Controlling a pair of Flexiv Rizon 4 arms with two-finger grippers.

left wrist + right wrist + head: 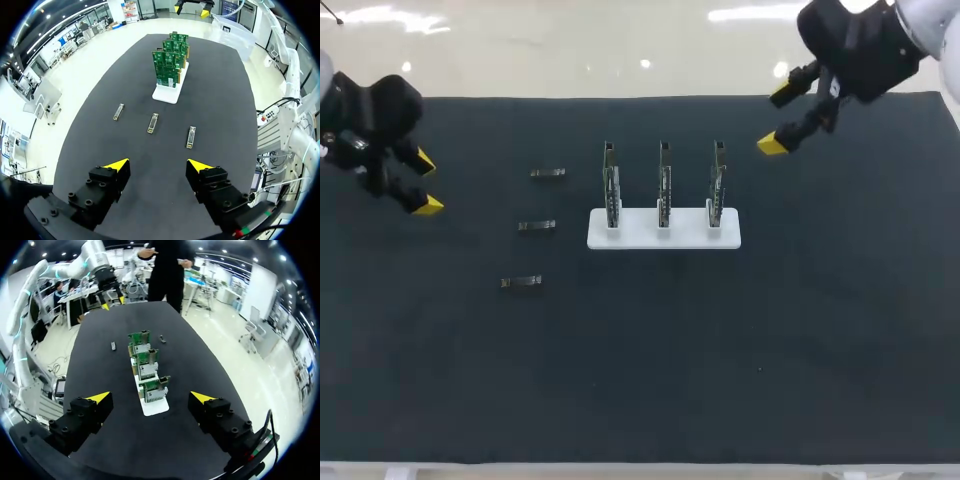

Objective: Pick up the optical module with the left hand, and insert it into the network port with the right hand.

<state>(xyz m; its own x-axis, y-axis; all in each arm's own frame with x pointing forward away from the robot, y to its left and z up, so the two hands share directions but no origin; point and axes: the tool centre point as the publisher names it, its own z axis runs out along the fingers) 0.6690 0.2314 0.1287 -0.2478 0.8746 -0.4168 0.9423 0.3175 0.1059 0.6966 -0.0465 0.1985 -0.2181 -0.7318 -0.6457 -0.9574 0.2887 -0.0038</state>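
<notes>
Between left hand (426, 183) & right hand (777, 119), both released: stand (640, 236) w/ 3 boards (663, 185), 3 modules (536, 226) alongside

I see white stand (638, 238) mid-table. Dark mat (820, 350) lies under stand, spreading wide on every side of it.

We cannot make out network ports on the circuit boards (664, 188), too small, and our left arm (365, 112) and right arm (865, 45) are cropped.
</notes>
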